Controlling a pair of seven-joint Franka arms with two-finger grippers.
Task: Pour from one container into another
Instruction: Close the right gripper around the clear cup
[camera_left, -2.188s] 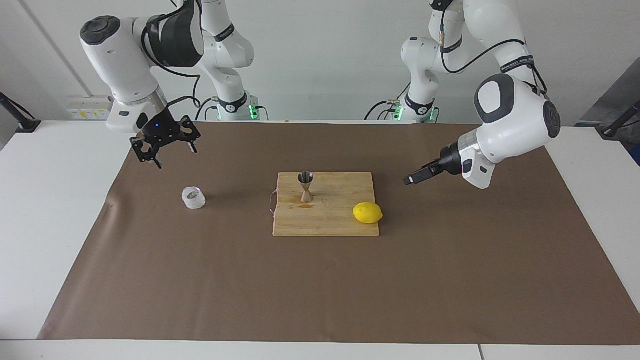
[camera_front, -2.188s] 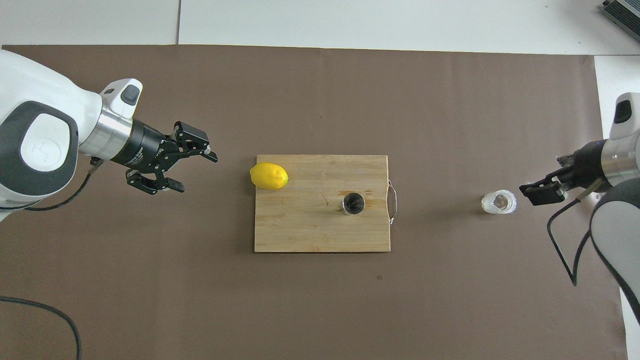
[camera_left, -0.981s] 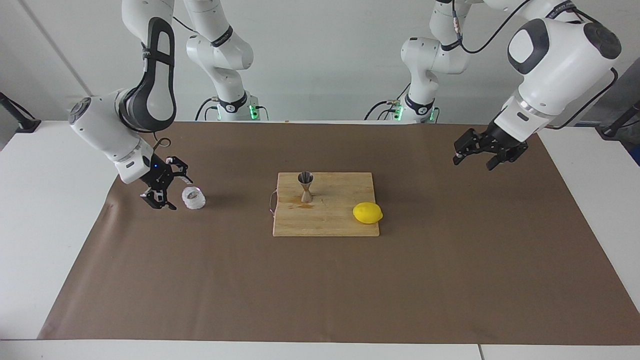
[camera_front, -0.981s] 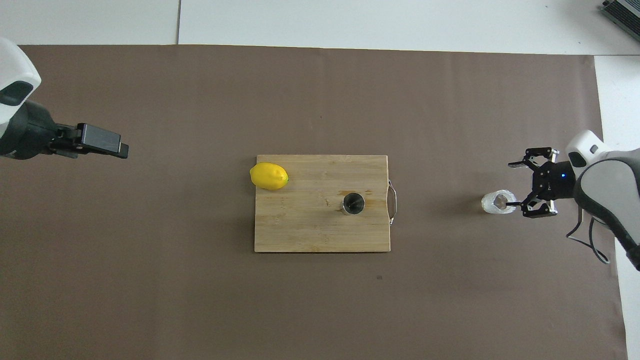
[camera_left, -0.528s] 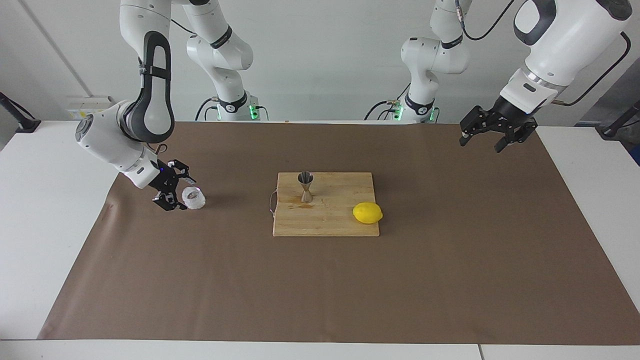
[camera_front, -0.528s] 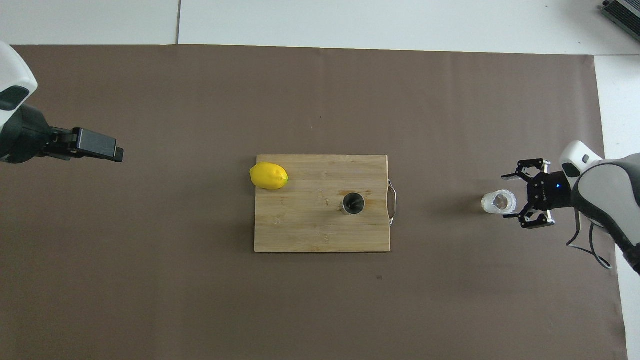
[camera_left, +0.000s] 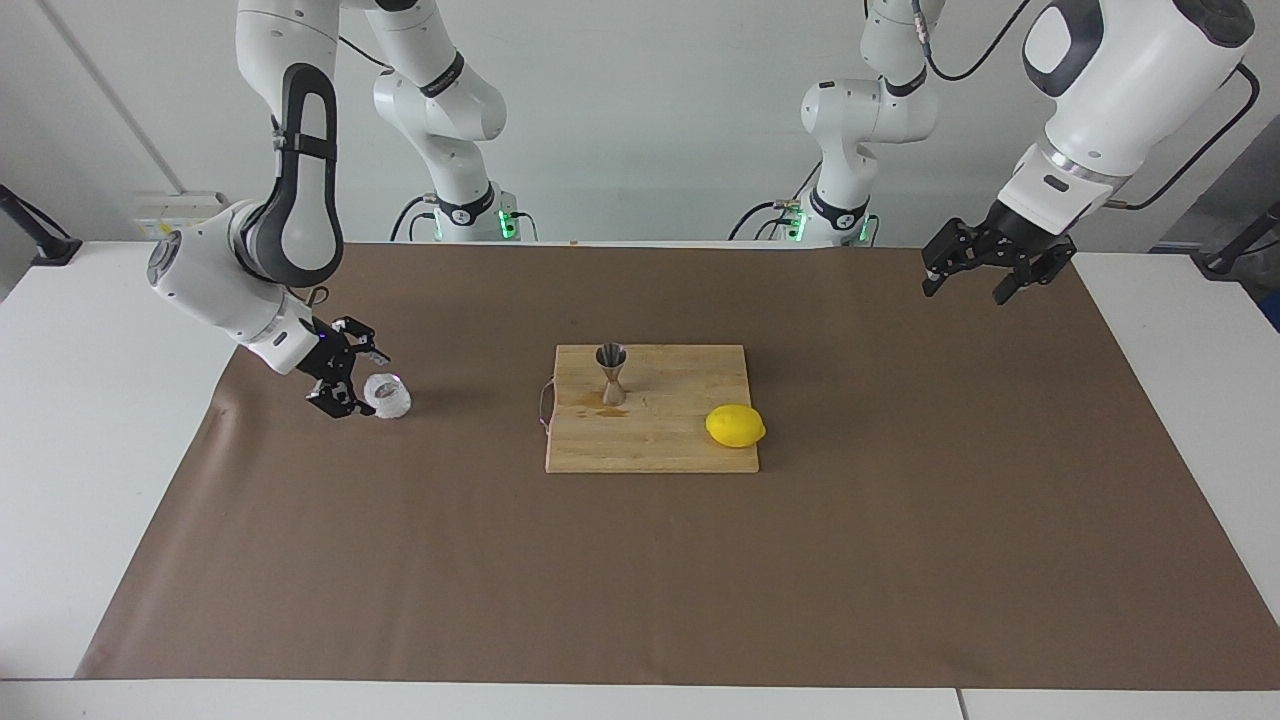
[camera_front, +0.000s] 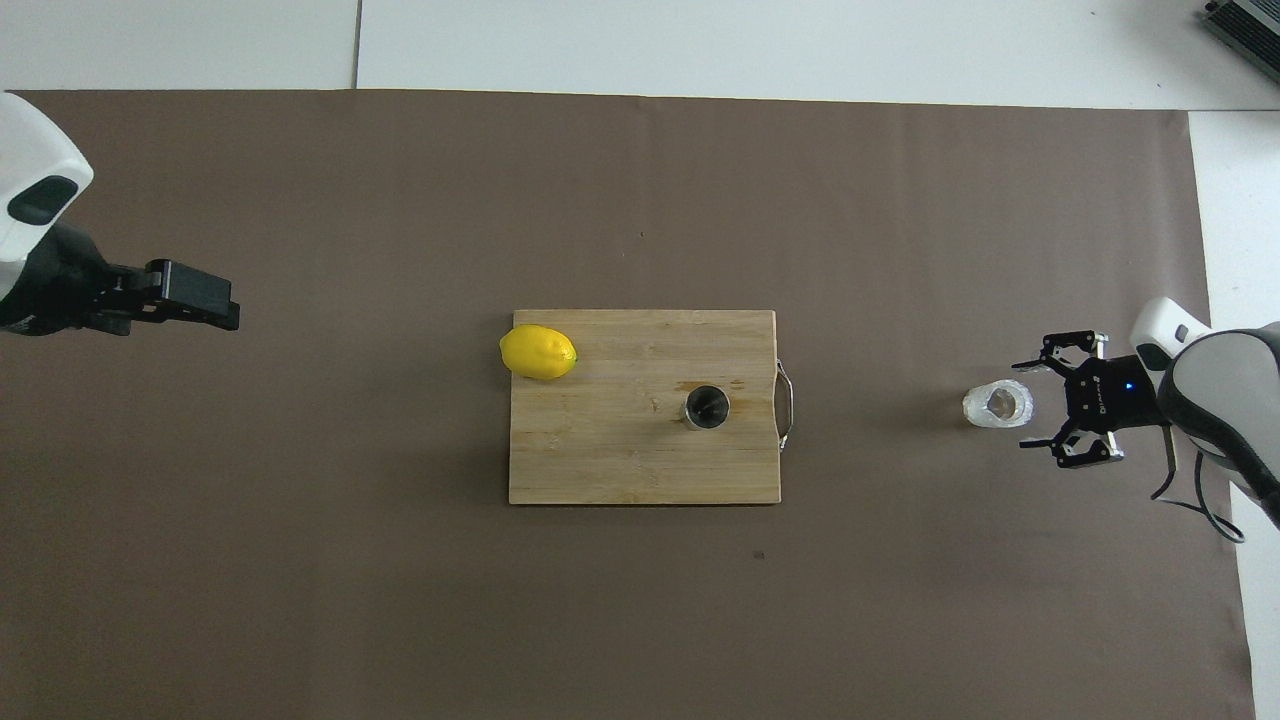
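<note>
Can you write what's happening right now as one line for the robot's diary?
phase: reaching | right tool: open, beside glass cup, not gripping | left tool: waiting, raised | jigger: upright on cutting board

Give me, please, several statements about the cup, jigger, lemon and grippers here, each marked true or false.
1. The jigger stands upright on the board. True.
2. The right gripper holds the cup in the air. False: the cup sits on the mat, and the open gripper is beside it.
3. The lemon lies on the board, toward the left arm's end. True.
4. The left gripper is over the jigger. False: it waits over the mat's edge, toward the left arm's end.
</note>
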